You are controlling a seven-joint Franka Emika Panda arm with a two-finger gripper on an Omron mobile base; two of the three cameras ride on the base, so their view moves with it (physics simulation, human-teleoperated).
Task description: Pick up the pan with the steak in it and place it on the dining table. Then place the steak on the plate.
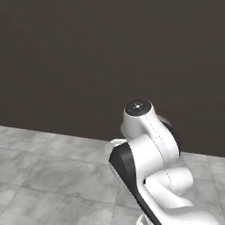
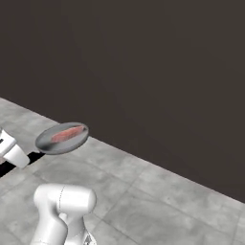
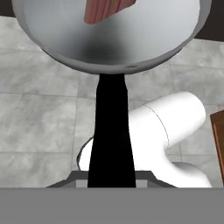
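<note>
My jaws grip the pan (image 2: 62, 139) by its black handle (image 3: 111, 135), steak (image 2: 67, 133) inside, high over open grey tile floor (image 2: 158, 201); dark wall (image 1: 110, 57) beyond.

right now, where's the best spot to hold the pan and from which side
By the long black handle, from its free end, as the gripper does: shut on it, looking along it to the bowl. The pan rides roughly level over the grey floor, and the steak lies in the bowl.
</note>
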